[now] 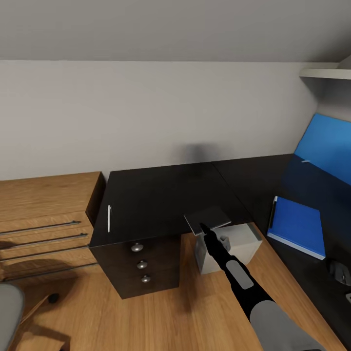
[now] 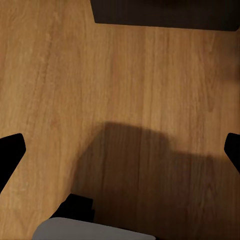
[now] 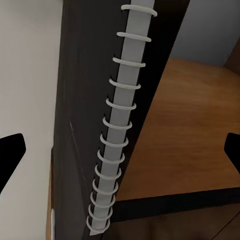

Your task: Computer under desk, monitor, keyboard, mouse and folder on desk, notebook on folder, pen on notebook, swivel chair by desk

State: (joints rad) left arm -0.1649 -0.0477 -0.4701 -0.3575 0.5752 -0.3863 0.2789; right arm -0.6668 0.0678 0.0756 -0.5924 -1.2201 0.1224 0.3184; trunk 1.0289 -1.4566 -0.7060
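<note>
Reaching over the counter (image 1: pixel 161 195), the right gripper (image 1: pixel 204 228) nears the notebook (image 1: pixel 208 218), fingers open to grip it, bound for the folder (image 1: pixel 296 225).

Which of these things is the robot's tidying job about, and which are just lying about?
Part of the job: desk, notebook, blue folder, mouse, computer, swivel chair.

Just there: wooden cabinets, wall shelf.
</note>
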